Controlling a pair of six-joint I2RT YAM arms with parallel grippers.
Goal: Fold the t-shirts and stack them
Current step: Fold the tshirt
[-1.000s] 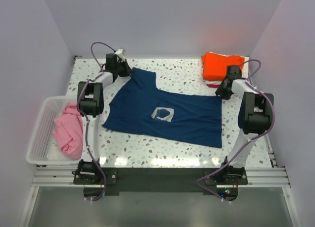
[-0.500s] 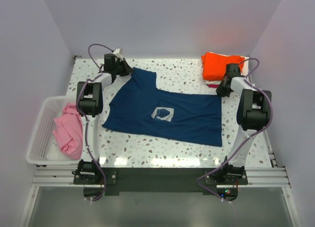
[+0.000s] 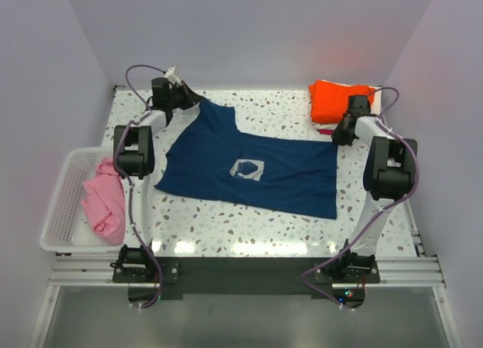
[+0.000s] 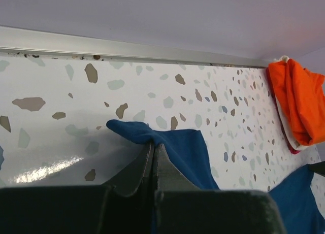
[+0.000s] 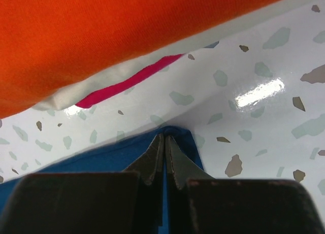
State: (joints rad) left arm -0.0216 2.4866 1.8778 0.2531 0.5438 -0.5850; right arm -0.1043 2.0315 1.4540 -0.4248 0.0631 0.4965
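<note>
We pinch the navy t-shirt (image 3: 290,174) spread mid-frame on the desk (image 3: 287,110): left claw (image 4: 153,145) clamped on its upper-left corner, right claw (image 5: 164,137) on its upper-right corner beside the orange t-shirt (image 3: 336,99). Next, we judge, both corners must lift together to fold

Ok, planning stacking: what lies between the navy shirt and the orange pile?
Bare speckled table, seen in the right wrist view; the right gripper pinches the navy shirt there.
</note>
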